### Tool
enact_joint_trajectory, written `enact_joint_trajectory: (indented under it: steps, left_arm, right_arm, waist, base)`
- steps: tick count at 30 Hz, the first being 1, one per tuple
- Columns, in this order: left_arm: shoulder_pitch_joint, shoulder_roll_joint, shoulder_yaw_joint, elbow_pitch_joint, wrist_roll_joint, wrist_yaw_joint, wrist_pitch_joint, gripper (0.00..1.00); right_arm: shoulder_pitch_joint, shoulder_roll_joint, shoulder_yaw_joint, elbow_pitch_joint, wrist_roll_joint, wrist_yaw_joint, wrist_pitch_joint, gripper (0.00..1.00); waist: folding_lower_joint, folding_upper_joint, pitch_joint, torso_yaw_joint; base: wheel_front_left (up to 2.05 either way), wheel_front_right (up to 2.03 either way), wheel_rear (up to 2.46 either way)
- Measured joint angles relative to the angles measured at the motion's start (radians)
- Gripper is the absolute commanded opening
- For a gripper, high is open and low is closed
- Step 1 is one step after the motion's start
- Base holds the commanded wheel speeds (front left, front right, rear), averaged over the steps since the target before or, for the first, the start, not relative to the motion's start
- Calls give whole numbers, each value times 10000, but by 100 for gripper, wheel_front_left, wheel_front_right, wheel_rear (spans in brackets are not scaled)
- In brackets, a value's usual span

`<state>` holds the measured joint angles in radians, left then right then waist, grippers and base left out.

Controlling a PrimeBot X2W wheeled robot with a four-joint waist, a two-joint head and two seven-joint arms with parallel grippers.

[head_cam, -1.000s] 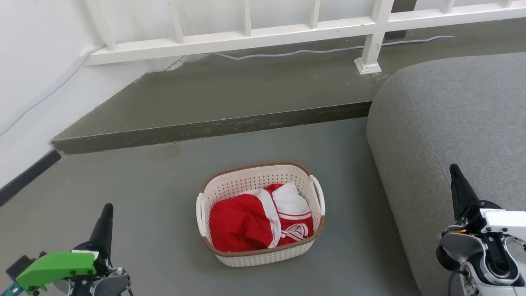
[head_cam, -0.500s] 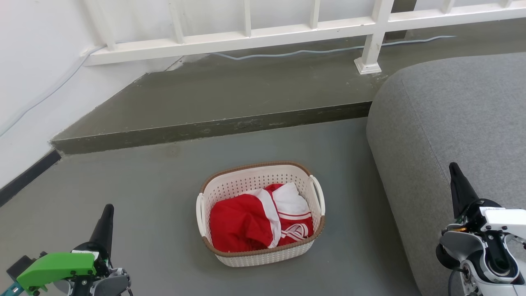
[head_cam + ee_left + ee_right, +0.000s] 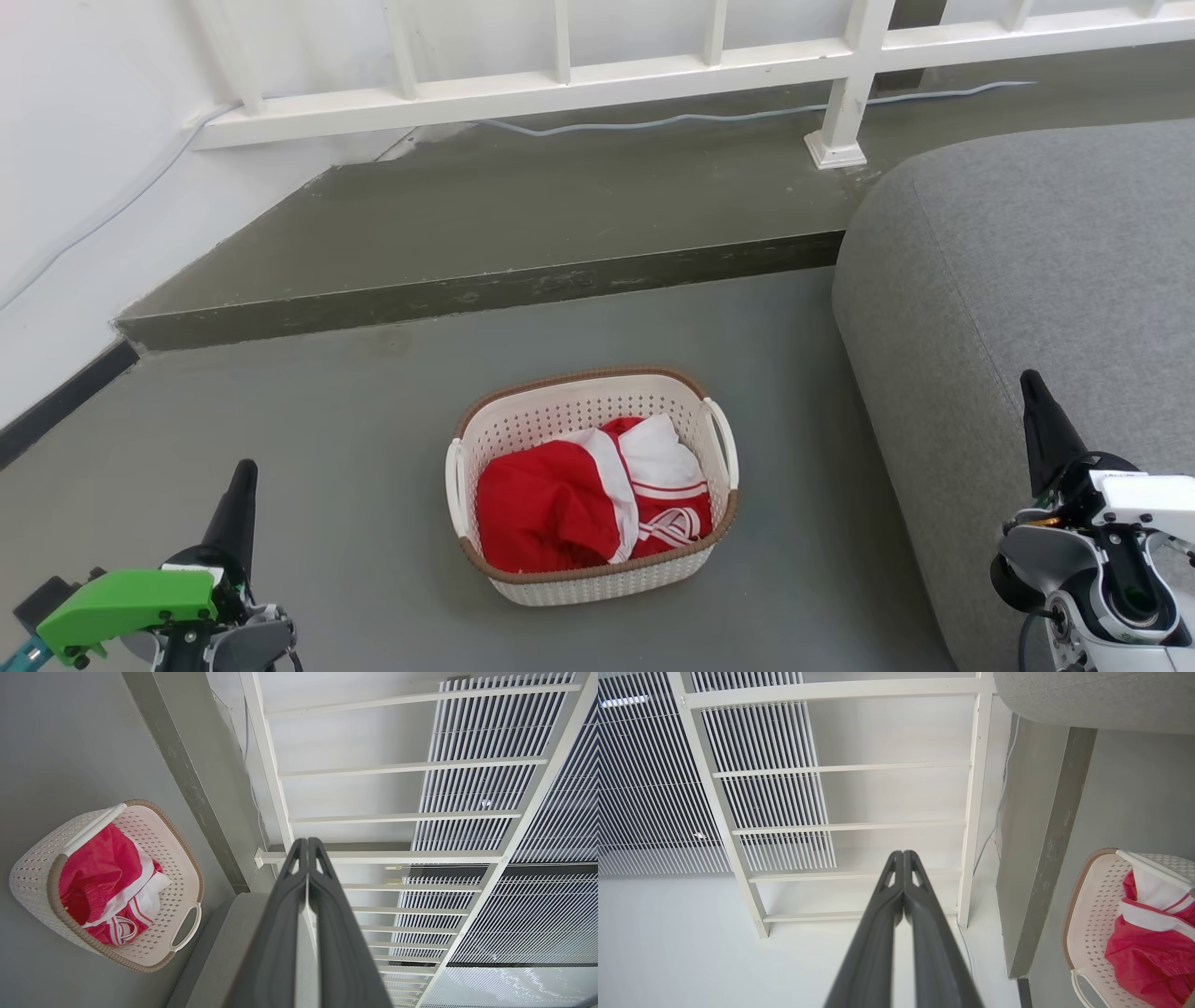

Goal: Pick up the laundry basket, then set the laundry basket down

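Note:
The laundry basket (image 3: 571, 407) stands on the grey floor in the middle of the head view, cream-white and perforated, with a brown rim and a white handle on each side. Red and white clothes (image 3: 588, 504) lie inside it. My left gripper (image 3: 245, 471) is at the lower left, well clear of the basket, fingers together. My right gripper (image 3: 1030, 383) is at the lower right, in front of the sofa, also shut and holding nothing. The basket (image 3: 32, 868) sits far left in the left wrist view and the basket (image 3: 1092, 914) low right in the right wrist view.
A grey sofa (image 3: 1046, 271) fills the right side, close to the basket. A raised concrete step (image 3: 485, 291) crosses behind the basket, with a white railing (image 3: 579, 79) and a pale cable (image 3: 709, 117) beyond. A white wall (image 3: 65, 187) is on the left.
Almost nothing differs. My left gripper has not moved; the basket and right gripper hold still.

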<state>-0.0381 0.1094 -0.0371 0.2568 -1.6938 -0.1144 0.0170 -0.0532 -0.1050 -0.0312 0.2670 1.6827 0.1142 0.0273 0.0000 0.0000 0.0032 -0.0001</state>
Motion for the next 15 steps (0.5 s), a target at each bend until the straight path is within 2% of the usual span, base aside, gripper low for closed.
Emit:
enact_joint_trajectory:
  steps: [15]
  left_arm:
    - [-49, -2, 15, 48, 0, -13, 2, 0]
  right_arm:
    - [-7, 4, -12, 36, 0, 0, 2, 0]
  waist:
    - [0, 0, -2, 0]
  base:
    - [0, 0, 0]
